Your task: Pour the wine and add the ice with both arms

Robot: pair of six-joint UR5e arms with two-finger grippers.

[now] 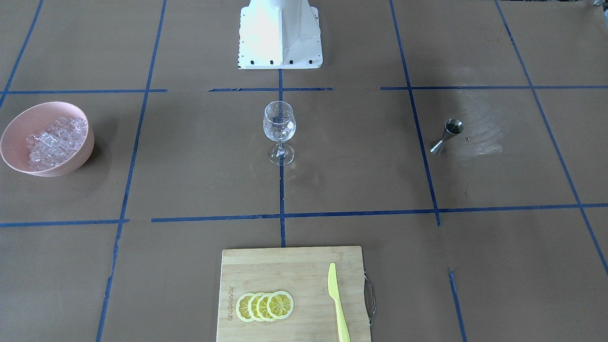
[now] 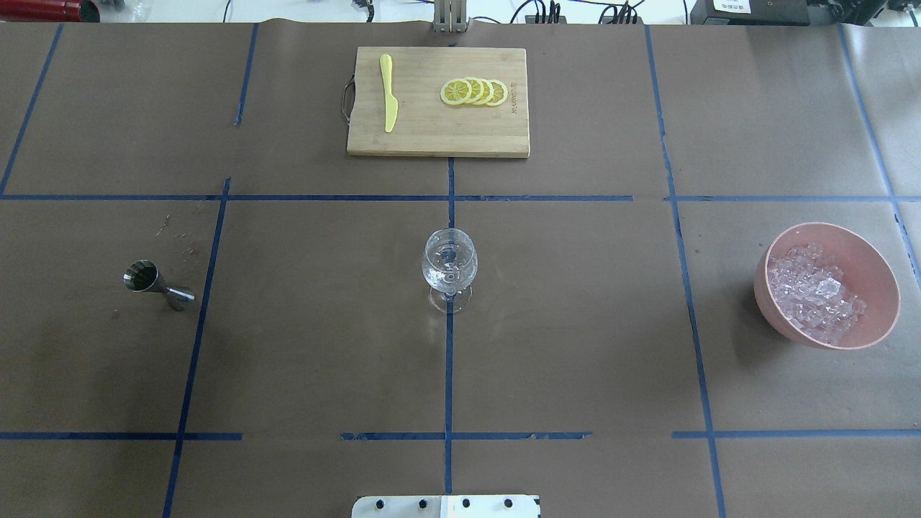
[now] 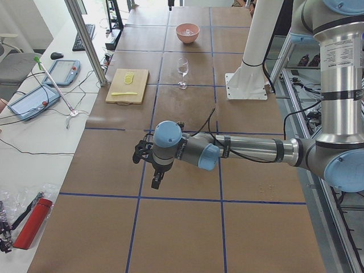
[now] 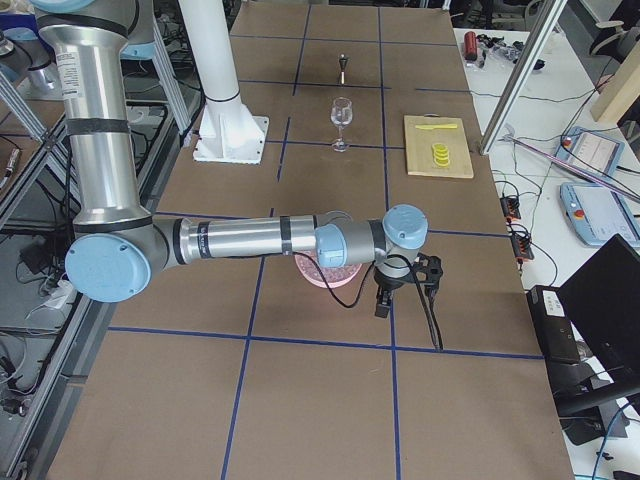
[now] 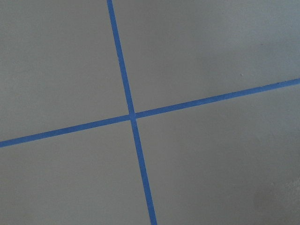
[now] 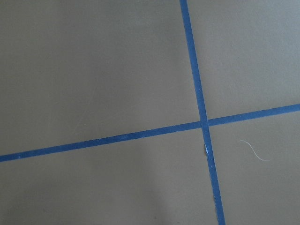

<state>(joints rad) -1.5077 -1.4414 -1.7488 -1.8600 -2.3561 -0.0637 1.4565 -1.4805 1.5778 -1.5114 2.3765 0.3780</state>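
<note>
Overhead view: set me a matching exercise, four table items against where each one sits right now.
Things:
1. wine glass
2. ice
3. jigger
4. lemon slices

Places:
A. on the cutting board
B. alone on the robot's left side of the table
C. in the pink bowl
D. at the centre, on the blue tape line

Pairs: 1-D, 2-C, 3-B, 4-A.

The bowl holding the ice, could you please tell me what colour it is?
The bowl is pale pink, shown best in the overhead exterior view.
</note>
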